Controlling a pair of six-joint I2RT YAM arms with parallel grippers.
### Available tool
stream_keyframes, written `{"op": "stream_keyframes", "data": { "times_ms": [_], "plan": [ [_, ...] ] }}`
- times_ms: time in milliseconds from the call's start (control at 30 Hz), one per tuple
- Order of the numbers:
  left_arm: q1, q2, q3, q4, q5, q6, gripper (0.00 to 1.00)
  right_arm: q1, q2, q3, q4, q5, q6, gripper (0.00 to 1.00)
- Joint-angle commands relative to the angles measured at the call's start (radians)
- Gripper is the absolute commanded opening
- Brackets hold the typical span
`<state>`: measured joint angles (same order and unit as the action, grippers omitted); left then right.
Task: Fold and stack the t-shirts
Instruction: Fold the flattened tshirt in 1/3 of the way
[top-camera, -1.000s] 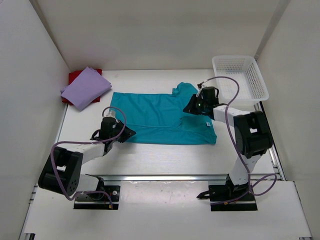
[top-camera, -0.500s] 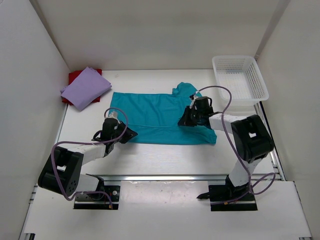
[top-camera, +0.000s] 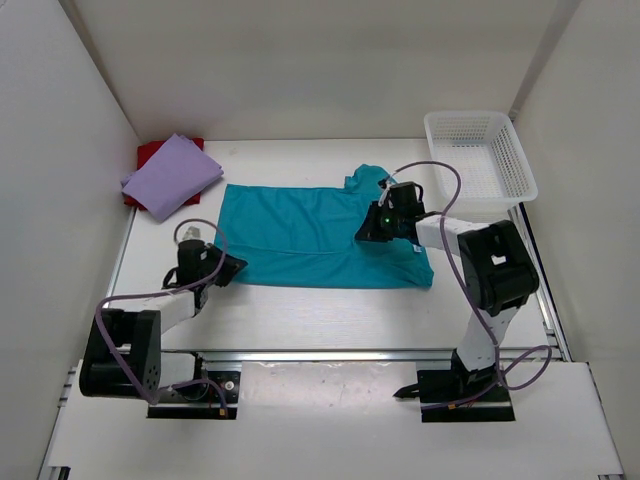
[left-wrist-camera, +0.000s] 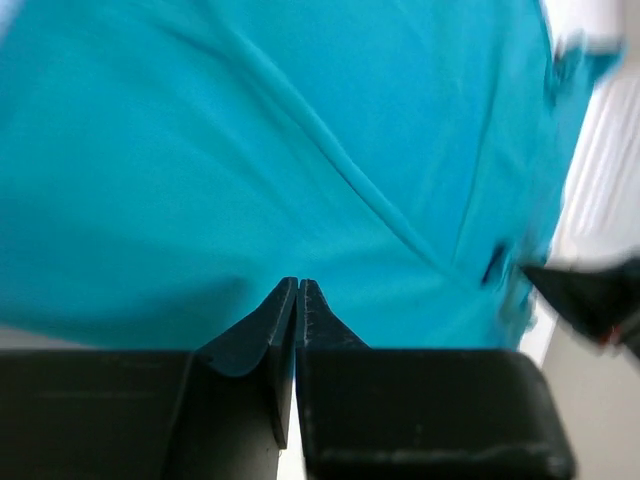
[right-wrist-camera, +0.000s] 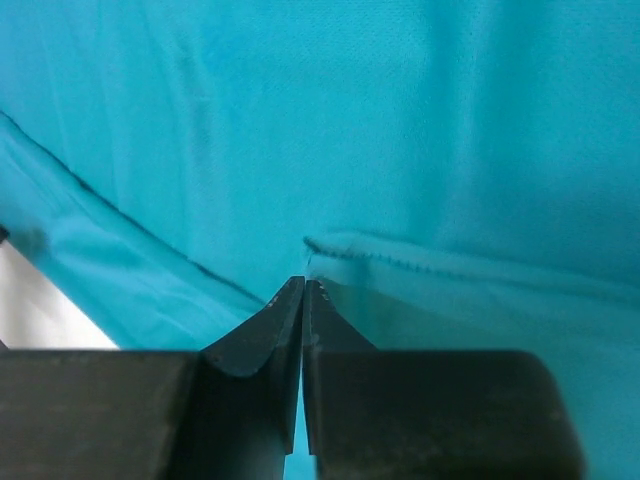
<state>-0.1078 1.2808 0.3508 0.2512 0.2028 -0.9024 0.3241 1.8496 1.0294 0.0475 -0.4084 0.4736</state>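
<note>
A teal t-shirt (top-camera: 300, 235) lies spread flat on the white table. It fills the left wrist view (left-wrist-camera: 250, 150) and the right wrist view (right-wrist-camera: 330, 120). My left gripper (top-camera: 232, 263) is shut, low at the shirt's near-left edge; its tips (left-wrist-camera: 298, 285) point at the cloth with nothing seen between them. My right gripper (top-camera: 362, 232) is shut over the shirt's right part, its tips (right-wrist-camera: 303, 282) right at a stitched sleeve hem (right-wrist-camera: 420, 262). A folded lavender shirt (top-camera: 172, 175) lies on a red one (top-camera: 150, 152) at the back left.
A white plastic basket (top-camera: 480, 155) stands at the back right. White walls close in the table on the left, back and right. An aluminium rail (top-camera: 330, 352) runs along the near edge.
My left gripper has drawn back to the left, still over the shirt's near-left corner. My right gripper has shifted left and nearer over the shirt. The shirt's outline looks the same.
</note>
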Motion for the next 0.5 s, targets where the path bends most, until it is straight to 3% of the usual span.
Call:
{"op": "stream_keyframes", "data": {
  "times_ms": [0,167,300,467],
  "plan": [
    [0.152,-0.017,-0.087,0.063,0.085,-0.061,0.14,-0.016,-0.122,0.005,-0.023,0.011,-0.038,0.05],
    [0.227,-0.078,-0.14,0.051,0.038,-0.081,0.14,-0.033,-0.252,-0.101,-0.012,0.003,-0.047,0.12],
    [0.287,-0.098,-0.167,0.04,0.007,-0.09,0.13,-0.03,-0.274,-0.196,0.014,-0.024,-0.038,0.0],
    [0.312,-0.096,-0.171,0.076,0.072,-0.129,0.12,-0.005,-0.348,-0.359,0.045,0.037,-0.032,0.0]
  ]
}}
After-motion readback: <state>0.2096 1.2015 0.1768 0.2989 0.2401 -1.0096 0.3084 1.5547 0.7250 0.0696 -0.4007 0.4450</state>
